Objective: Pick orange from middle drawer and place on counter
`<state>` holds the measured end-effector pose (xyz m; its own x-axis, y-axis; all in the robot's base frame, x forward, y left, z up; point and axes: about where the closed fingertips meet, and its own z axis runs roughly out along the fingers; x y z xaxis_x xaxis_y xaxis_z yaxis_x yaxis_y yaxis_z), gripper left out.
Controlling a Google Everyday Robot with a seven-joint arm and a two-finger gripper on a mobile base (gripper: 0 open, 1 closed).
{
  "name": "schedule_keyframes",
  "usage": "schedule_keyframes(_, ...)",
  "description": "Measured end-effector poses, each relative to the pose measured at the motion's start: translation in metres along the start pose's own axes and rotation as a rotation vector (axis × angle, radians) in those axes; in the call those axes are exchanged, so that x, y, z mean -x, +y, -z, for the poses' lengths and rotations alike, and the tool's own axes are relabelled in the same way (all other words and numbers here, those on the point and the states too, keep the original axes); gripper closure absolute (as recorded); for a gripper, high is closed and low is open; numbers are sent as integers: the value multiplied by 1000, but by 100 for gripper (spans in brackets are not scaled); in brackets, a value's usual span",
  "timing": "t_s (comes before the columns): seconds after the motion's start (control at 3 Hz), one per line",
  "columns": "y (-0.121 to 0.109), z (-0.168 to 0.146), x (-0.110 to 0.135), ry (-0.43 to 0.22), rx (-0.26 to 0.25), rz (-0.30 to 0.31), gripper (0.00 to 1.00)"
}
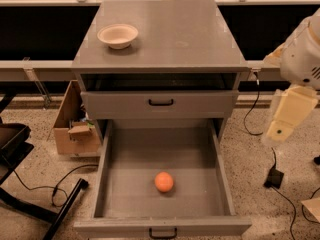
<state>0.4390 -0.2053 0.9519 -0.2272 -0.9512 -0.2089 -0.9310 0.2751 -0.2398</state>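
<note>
In the single camera view, the grey cabinet stood at the centre of the frame. Its counter [185, 34] filled the upper middle, and a beige bowl [117, 35] rested upright on it toward 10 o'clock of the surface, near the left edge. Below the counter, the upper drawer front [200, 105] with its black handle sat nearly closed, with a dark gap above it.

The middle drawer [106, 169] was pulled well out toward 6 o'clock, its low side walls and its floor in plain sight. The orange [164, 182] lay on the drawer floor, slightly toward 6 o'clock of the drawer's centre, apart from every wall and nearer the front panel than the back.

The robot's arm [302, 54] entered from the 3 o'clock edge of the frame. What appeared to be the gripper [280, 130] hung at its lower end, outside the cabinet, to the right of the drawer's right wall and above the speckled floor [45, 179]. It was well apart from the orange and touched nothing visible. How far it was open could not be told, and it had hold of nothing that could be seen.

At 9 o'clock of the cabinet, an open cardboard box [67, 134] stood on the floor just beside the drawer. A black frame [15, 139] sat further out at the left edge. A black adapter [274, 178] with its cable lay on the floor at 4 o'clock.
</note>
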Motion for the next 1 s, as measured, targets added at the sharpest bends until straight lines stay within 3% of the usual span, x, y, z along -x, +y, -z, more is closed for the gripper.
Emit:
schedule_keyframes(0.33,1,-53,2,-18,10,-14,0)
schedule_keyframes(1.0,7,-153,16,-86,-60,9,0)
